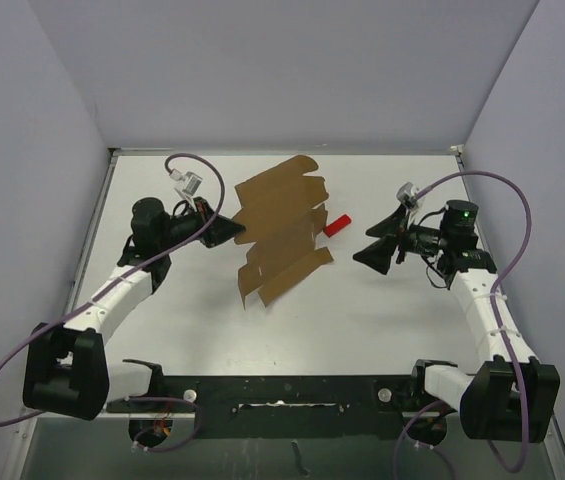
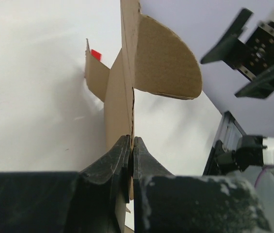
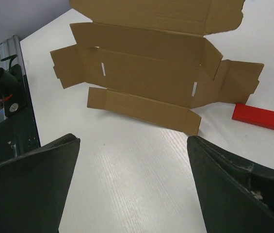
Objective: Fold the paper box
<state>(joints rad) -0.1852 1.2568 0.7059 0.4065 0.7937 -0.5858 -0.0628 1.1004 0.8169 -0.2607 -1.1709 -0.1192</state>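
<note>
Top external view: the paper box is an unfolded brown sheet in the middle of the table, a little toward the far side. My left gripper is closed on its left edge. My right gripper hangs to the right, well apart from the card and spread wide. A small red block lies just beside the sheet's right edge, between it and my right fingers.

Left wrist view: my left fingers are pinched narrow on the paper box, with only the card's thickness between them. The sheet stands on edge away from me, and a rounded flap bends off to one side. I judge this grip to be the anchor, so I should keep it firm and level until my right fingers take hold. Twisting it would buckle the thin card away from its scored lines.

Right wrist view: my right gripper is wide and holds nothing. The paper box faces it with the main panels tilted up and a narrow strip lying on the table at its near edge. The red block sits to the right. I think the next move is for my left gripper to carry the sheet over to these fingers, which then close on its right side.
</note>
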